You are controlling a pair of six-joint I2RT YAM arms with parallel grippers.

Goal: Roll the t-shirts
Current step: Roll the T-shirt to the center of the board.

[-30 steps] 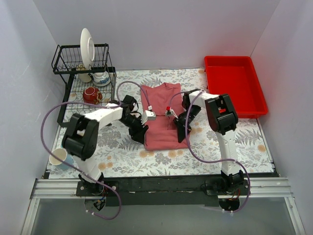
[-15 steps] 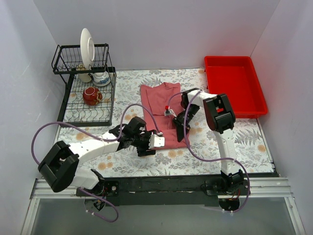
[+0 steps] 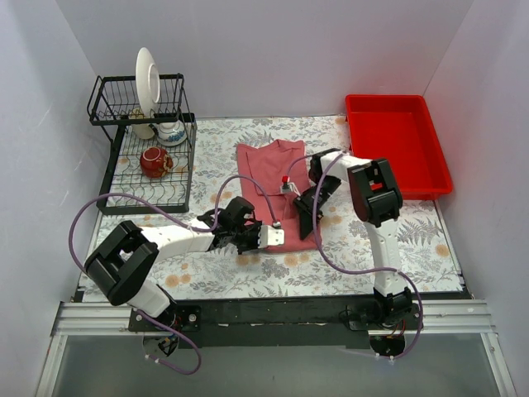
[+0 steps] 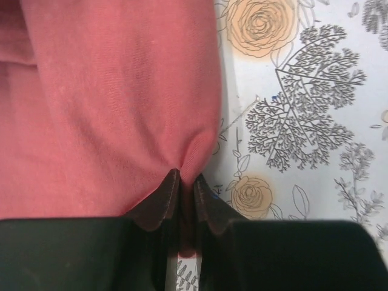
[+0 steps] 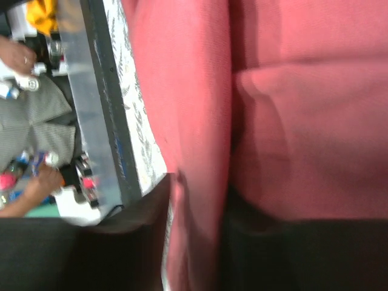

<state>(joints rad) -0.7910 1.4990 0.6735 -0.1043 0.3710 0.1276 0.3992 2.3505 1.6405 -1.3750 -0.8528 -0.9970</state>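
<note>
The salmon-pink t-shirt [image 3: 269,178] lies flat on the floral table, folded into a narrow strip with its collar toward the back. My left gripper [image 3: 277,237] is at the shirt's near hem. In the left wrist view the left gripper [image 4: 187,176] is shut, pinching a pucker of the t-shirt [image 4: 109,109] at its right corner. My right gripper [image 3: 304,220] sits at the shirt's right edge. In the right wrist view the right gripper [image 5: 203,194] has its fingers apart, with a loose fold of the t-shirt [image 5: 303,121] lying between them.
A black wire dish rack [image 3: 111,178] at the back left holds a white plate [image 3: 147,78], a teapot [image 3: 171,131] and a red cup [image 3: 154,161]. A bright red plastic tray [image 3: 438,165] stands at the back right. The table's front edge [image 3: 273,302] runs just behind the arm bases.
My left arm swung from the shirt's left side round to its near hem and closed on the cloth. The right gripper's fingers have spread apart on the shirt's right edge.
</note>
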